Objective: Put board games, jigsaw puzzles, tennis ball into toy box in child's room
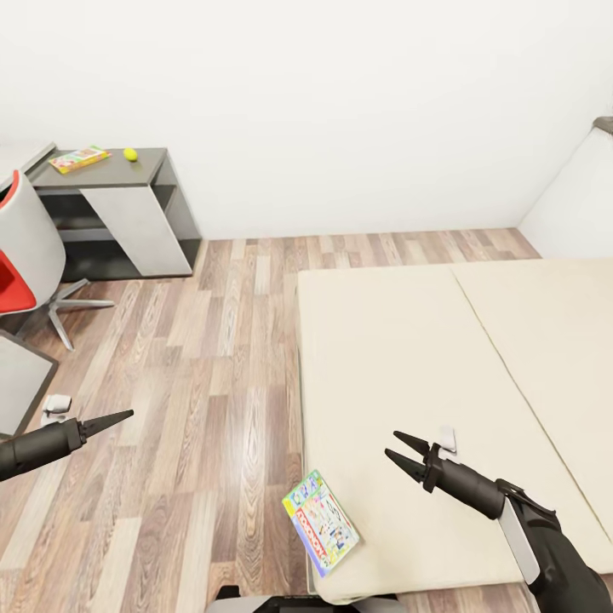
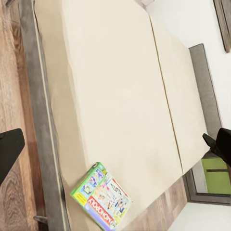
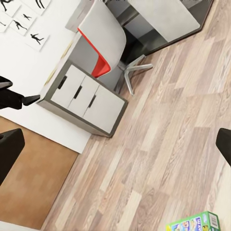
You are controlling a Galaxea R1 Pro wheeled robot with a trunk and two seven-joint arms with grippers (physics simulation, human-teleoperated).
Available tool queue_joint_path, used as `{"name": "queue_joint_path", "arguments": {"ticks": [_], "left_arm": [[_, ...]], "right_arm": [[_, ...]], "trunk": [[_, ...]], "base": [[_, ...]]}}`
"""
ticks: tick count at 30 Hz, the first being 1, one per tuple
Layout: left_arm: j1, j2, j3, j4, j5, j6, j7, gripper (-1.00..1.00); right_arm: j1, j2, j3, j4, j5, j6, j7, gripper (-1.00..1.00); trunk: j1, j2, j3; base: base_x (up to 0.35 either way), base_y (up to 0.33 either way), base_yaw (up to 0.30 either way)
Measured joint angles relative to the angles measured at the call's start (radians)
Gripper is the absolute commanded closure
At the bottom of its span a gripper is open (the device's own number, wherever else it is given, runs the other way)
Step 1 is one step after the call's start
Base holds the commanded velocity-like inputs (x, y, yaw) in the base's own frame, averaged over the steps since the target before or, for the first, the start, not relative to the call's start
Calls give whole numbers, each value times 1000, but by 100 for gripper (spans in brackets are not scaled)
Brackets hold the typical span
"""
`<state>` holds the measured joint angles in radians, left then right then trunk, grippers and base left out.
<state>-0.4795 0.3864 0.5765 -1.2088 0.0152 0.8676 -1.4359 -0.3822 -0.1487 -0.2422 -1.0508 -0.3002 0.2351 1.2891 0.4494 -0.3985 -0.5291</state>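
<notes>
On bed corner, board game (image 1: 320,522) overhanging, right gripper (image 1: 403,452) spread empty, left gripper (image 1: 119,417) state unclear

A colourful board game (image 2: 102,198) lies at the corner of the cream bed (image 2: 115,86), overhanging its edge.

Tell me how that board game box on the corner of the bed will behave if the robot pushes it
The board game box looks flat and rigid, so it should slide rather than roll. It lies at the corner of the bed, one corner seemingly past the edge, so a nudge toward the floor could tip it off. The soft mattress may drag on it.
</notes>
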Motion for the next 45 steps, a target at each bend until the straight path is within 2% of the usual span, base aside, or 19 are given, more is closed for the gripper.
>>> {"name": "queue_joint_path", "arguments": {"ticks": [25, 38, 45], "left_arm": [[0, -2, -2, 0, -5, -5, 8, -100], [0, -6, -9, 0, -61, -5, 24, -100], [0, -8, -9, 0, -73, -6, 28, -100]], "right_arm": [[0, 1, 3, 1, 6, -1, -7, -100], [0, 1, 4, 1, 10, -2, -29, -100], [0, 2, 5, 1, 9, -3, -34, -100]], "trunk": [[0, 0, 41], [0, 0, 62], [0, 0, 73]], "base": [[0, 0, 0], [0, 0, 0], [0, 0, 0]]}}
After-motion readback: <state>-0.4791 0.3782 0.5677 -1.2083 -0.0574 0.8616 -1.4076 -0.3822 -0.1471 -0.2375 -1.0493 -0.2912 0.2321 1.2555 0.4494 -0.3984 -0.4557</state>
